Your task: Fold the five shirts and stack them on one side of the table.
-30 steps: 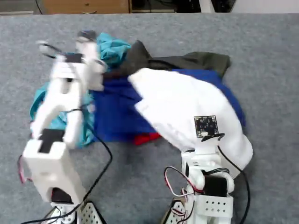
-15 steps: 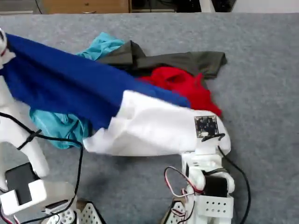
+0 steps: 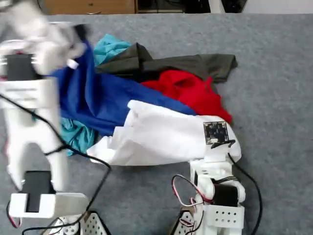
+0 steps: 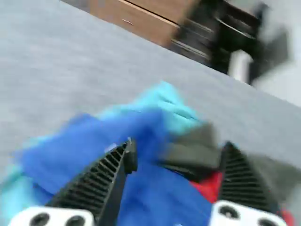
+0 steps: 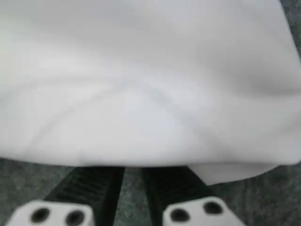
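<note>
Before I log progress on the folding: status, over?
Left end effector open above blue shirt. Right end effector at white shirt edge. Nothing folded yet.

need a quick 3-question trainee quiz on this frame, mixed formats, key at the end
1. True or false: the left gripper is open over the blue shirt.
2. The white shirt is: A) folded flat in a stack; B) crumpled, partly draped over the right arm; C) spread out flat by itself.
3. Short answer: which shirt borders the red shirt on its far side?

Key
1. True.
2. B.
3. The dark olive shirt.
</note>
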Controlling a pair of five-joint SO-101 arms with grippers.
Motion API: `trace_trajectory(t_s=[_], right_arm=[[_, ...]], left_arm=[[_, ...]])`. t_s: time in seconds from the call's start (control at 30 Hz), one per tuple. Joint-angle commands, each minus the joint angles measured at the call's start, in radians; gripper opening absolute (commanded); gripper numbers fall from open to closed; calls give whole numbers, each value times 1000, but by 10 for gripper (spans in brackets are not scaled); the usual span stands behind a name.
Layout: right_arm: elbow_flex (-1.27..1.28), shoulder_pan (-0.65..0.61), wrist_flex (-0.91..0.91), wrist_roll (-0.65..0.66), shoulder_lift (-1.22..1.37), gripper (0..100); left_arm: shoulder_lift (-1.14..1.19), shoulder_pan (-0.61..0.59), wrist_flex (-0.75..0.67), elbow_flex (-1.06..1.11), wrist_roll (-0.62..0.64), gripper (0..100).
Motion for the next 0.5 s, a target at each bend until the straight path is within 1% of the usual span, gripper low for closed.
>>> trace_trajectory(t_s=[0.0,0.1,0.17,0.23,0.33,0.47], right_arm=[[2,-13,-11,6,-107,4],[2,-13,-11,6,-107,4],[2,-13,-11,6,-107,4],[2,-13,-11,6,-107,4],[2,-13,-11,6,-107,4],[2,-13,-11,6,-107,4]], left_arm=[[50,236,-84,9,23,314],[180,313,-206,57,63,313],[300,331,-296,66,86,295],[424,344,-356,37,94,273],[604,353,-358,-49,92,268],[826,342,-259,-189,84,269]])
